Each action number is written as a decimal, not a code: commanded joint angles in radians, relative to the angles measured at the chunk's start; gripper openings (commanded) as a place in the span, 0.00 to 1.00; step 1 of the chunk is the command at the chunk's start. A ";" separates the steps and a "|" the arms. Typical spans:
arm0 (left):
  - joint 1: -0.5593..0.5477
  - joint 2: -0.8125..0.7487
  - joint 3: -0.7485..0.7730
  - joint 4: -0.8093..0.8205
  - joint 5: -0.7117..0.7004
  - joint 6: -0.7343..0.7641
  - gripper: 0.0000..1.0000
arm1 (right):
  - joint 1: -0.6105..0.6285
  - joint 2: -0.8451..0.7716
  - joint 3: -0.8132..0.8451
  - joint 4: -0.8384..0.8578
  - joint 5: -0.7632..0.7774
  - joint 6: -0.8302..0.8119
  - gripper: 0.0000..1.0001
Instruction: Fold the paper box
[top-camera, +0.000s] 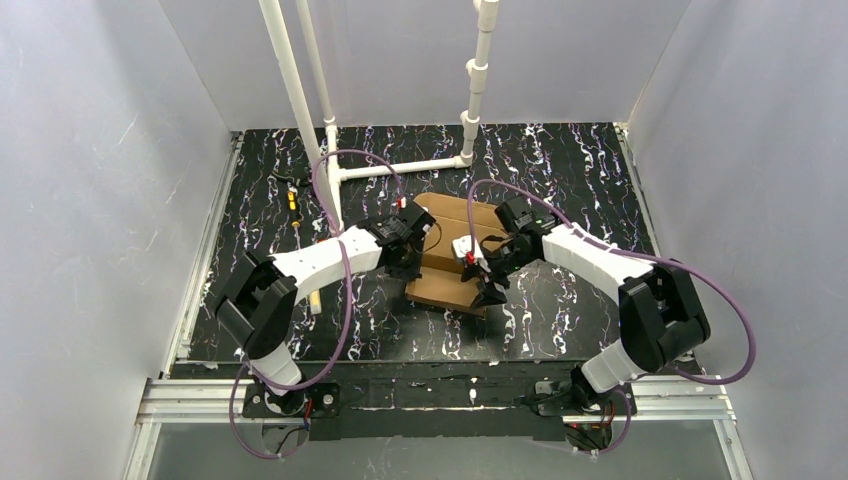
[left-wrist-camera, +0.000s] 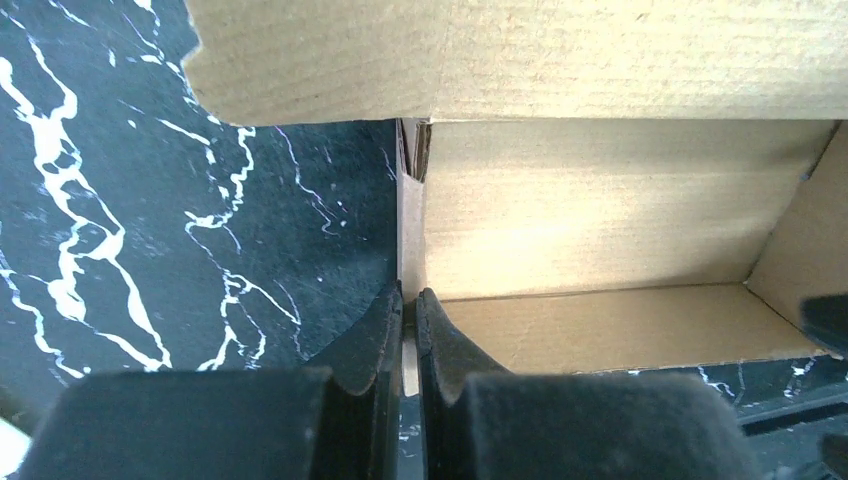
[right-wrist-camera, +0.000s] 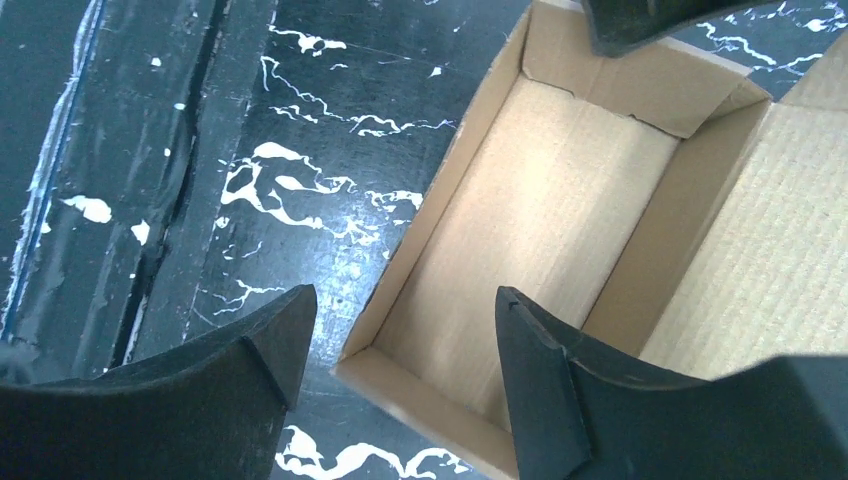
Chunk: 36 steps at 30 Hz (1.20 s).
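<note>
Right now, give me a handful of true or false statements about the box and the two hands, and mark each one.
1. The left hand is pinched shut on a wall of the box. True.
2. The right hand is clamped on the box. False: its fingers stand wide apart above a corner of the box, gripping nothing.
3. Nothing lies inside the box. True, as far as both wrist views show.
4. The box lies as a flat sheet. False: its walls stand up and form an open tray.
5. The table is plain white. False: it is black with white marbling.
</note>
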 joint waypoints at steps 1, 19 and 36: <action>-0.005 0.032 0.089 -0.113 -0.088 0.106 0.03 | -0.032 -0.050 0.036 -0.133 -0.091 -0.118 0.75; 0.028 0.137 0.139 -0.109 -0.094 0.099 0.00 | -0.148 -0.113 0.044 -0.185 -0.140 -0.173 0.75; 0.060 0.002 0.060 -0.048 -0.078 -0.003 0.51 | -0.150 -0.088 0.036 -0.177 -0.132 -0.166 0.75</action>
